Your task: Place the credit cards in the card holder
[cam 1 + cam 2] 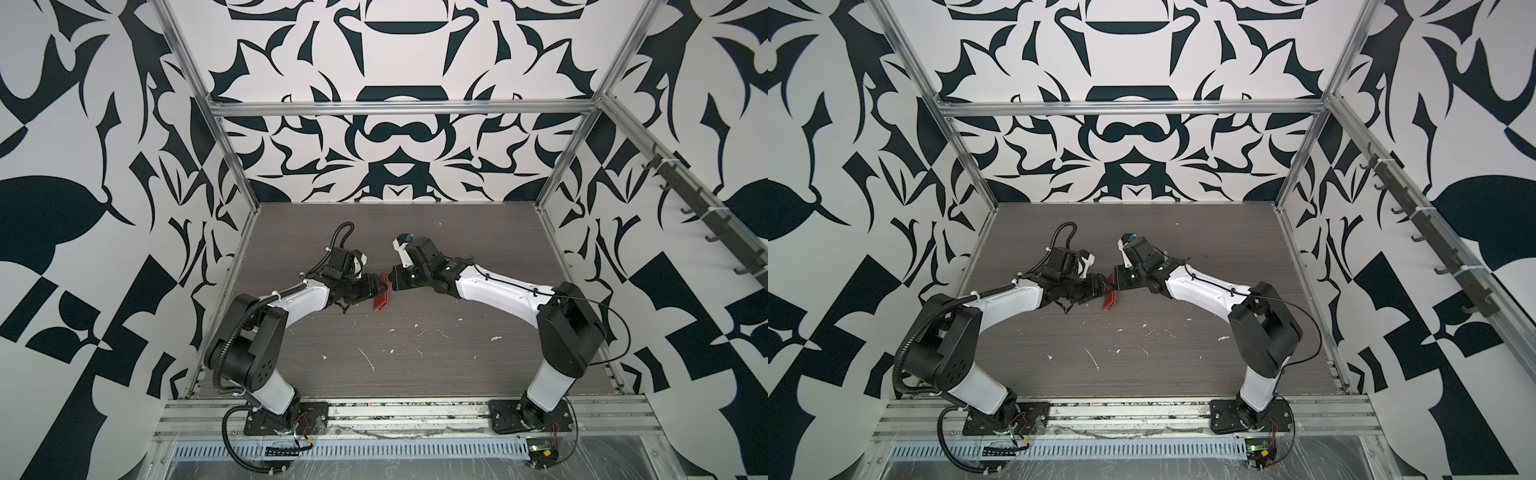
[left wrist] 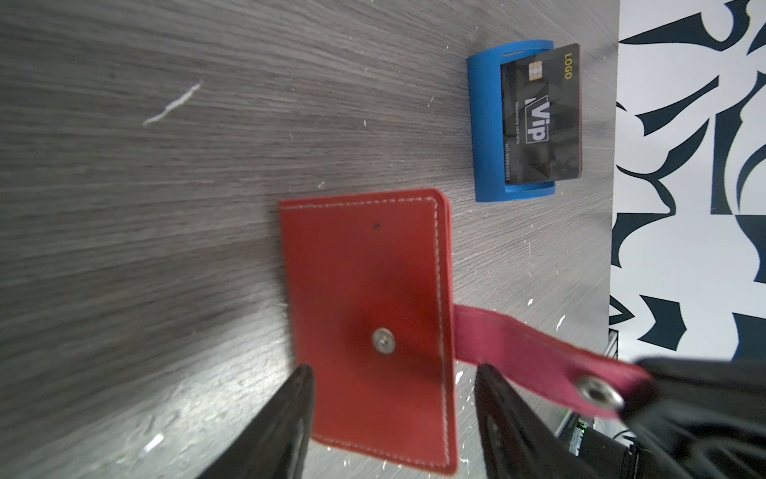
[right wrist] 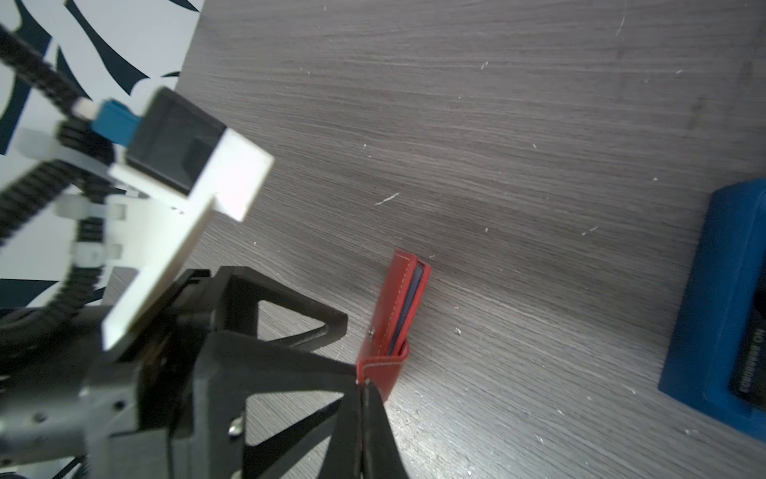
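Card holder on edge, open table around

In both top views the red leather-look booklet card holder is tiny, mostly covered by left gripper and right gripper. Right wrist view: thin bluish card edge inside holder, count untellable; blue plastic rack cut off at 3 o'clock, its dark card barely in. Left wrist view: right gripper blurred, cropped at 4 o'clock, red snap strap tip hidden in its pinch.
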You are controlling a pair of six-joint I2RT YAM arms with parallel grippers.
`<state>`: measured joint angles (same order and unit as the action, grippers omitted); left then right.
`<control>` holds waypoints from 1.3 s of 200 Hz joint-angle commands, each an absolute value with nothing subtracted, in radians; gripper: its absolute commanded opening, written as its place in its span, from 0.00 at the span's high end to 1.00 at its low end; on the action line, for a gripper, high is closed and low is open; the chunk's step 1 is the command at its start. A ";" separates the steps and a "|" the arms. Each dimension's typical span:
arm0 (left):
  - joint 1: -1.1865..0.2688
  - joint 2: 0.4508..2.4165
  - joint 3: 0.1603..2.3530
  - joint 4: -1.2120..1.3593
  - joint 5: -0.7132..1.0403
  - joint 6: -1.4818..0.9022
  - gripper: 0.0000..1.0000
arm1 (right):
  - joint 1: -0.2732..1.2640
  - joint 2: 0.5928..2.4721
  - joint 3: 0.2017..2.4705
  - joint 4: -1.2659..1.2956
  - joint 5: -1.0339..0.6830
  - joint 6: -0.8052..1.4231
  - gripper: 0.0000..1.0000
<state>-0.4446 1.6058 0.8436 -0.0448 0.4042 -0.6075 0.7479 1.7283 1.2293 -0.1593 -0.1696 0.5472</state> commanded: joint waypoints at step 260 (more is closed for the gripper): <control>-0.499 1.654 0.886 -0.399 -0.178 -0.578 0.69 | 0.752 1.829 1.249 -0.364 0.049 0.509 1.00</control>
